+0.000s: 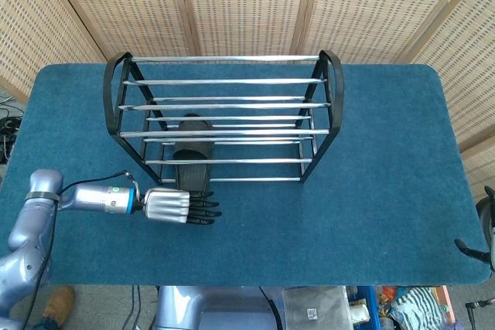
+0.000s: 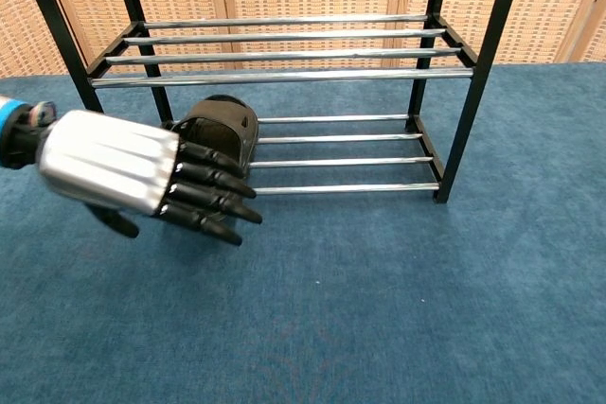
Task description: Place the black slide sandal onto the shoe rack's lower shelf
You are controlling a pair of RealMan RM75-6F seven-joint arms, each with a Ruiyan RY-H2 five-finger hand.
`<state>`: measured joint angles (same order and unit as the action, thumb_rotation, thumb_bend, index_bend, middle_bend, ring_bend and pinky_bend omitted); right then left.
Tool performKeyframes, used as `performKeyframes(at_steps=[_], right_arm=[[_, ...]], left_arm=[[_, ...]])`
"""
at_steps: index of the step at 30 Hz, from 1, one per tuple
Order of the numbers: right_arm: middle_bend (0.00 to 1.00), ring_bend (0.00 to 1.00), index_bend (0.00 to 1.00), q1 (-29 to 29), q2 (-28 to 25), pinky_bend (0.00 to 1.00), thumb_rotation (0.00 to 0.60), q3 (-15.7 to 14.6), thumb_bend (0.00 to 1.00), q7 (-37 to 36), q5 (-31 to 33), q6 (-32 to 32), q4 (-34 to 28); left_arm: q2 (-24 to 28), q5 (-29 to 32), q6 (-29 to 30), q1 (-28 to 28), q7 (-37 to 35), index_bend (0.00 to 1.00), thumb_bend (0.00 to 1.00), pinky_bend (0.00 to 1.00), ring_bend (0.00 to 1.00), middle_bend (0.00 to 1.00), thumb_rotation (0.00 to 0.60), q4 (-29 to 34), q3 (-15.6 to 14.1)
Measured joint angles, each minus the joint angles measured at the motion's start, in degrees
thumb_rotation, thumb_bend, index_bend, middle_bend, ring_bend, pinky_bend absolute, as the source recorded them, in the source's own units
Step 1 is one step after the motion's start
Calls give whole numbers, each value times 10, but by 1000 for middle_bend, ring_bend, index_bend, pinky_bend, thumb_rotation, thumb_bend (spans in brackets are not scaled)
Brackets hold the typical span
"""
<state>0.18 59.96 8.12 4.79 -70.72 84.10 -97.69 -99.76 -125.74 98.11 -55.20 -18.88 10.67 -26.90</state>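
Item: black sandal [image 2: 220,132], lying on the lower shelf [image 2: 331,150] of the shoe rack [image 1: 224,117], at its left end, toe toward the back; its heel looks to reach the front rail. Left robot hand [image 2: 142,177]: empty, fingers spread and extended, just in front of the rack and apart from the sandal. Right robot hand: barely in view at the head view's right edge; whether it is spread or closed cannot be told. Risks, as judged: a careless sweep of the outstretched fingers could catch the heel and drag the sandal off the rails, or knock the light rack askew; the sandal could also tip between the thin chrome bars. Surface: worktop [image 1: 371,214] covered in blue carpet-like cloth. Room: woven wicker panels [image 1: 247,5] behind, with wooden battens.
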Motion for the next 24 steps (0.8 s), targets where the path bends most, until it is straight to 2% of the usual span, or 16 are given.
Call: performKeyframes(at_steps=[4, 8, 10, 12, 15, 17, 20, 24], right_arm=[[0, 0, 0, -3, -4, 0, 600, -5, 0, -7, -15, 5, -5], [0, 0, 0, -7, -8, 0, 600, -11, 0, -14, -31, 10, -10], [0, 0, 0, -9, -11, 0, 600, -14, 0, -17, -39, 13, -13], [0, 0, 0, -11, -13, 0, 600, -17, 0, -21, -46, 16, -16], [0, 0, 0, -14, -17, 0, 600, -21, 0, -28, -59, 21, -19], [0, 0, 0, -16, -20, 0, 600, -24, 0, -35, -66, 23, -21], [0, 0, 0, -18, -24, 0, 600, -28, 0, -44, -77, 26, -24], [0, 0, 0, -21, -30, 0, 600, -32, 0, -54, -91, 31, -27]], left_arm=[[22, 0, 69, 40, 11, 66, 66, 174, 0, 0, 600, 28, -6], [46, 19, 103, 93, 15, 120, 66, 178, 0, 0, 600, 64, 0], [61, 34, 114, 121, 11, 123, 67, 157, 0, 0, 600, 86, 5], [78, 54, 116, 150, 3, 123, 67, 80, 0, 0, 600, 111, 11], [106, 88, 91, 184, 1, 109, 67, 5, 0, 0, 600, 156, 20], [128, 108, 66, 197, 6, 38, 66, 0, 0, 0, 600, 199, 24], [175, 144, 16, 214, 22, 0, 66, 0, 0, 0, 600, 298, 28], [257, 215, -63, 231, 65, 0, 66, 0, 0, 0, 600, 483, 33]])
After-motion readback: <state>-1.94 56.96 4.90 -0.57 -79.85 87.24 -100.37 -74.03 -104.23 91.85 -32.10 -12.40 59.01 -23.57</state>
